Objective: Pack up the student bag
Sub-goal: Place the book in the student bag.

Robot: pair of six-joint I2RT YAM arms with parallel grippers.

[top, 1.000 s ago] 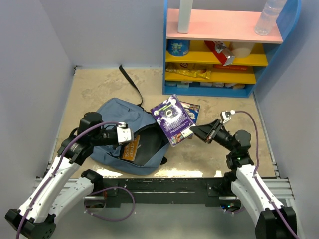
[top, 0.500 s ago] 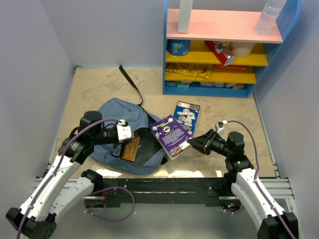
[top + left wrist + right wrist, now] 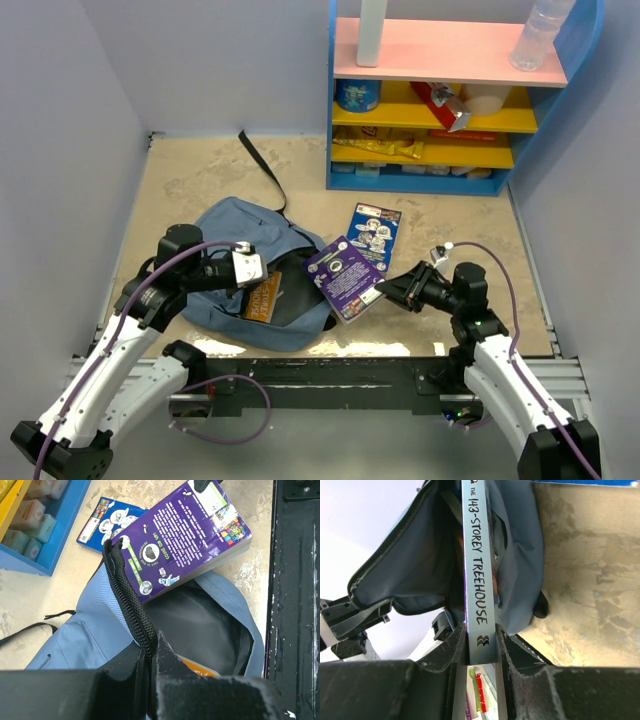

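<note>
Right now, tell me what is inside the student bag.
An orange book lies in the student bag on its dark lining. The purple book, held by the right tool, covers part of the opening; anything beneath it is hidden.

Bright, even overhead light; soft shadows; faint glare on table (image 3: 410, 345) near edge; 2 wrist foregrounds blurred, dark.

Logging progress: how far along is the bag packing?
Done: an orange book sits inside the student bag. In hand: the left gripper pinches the zipper edge open while the right gripper holds the purple book at the mouth. Left: the blue book on the table.
</note>
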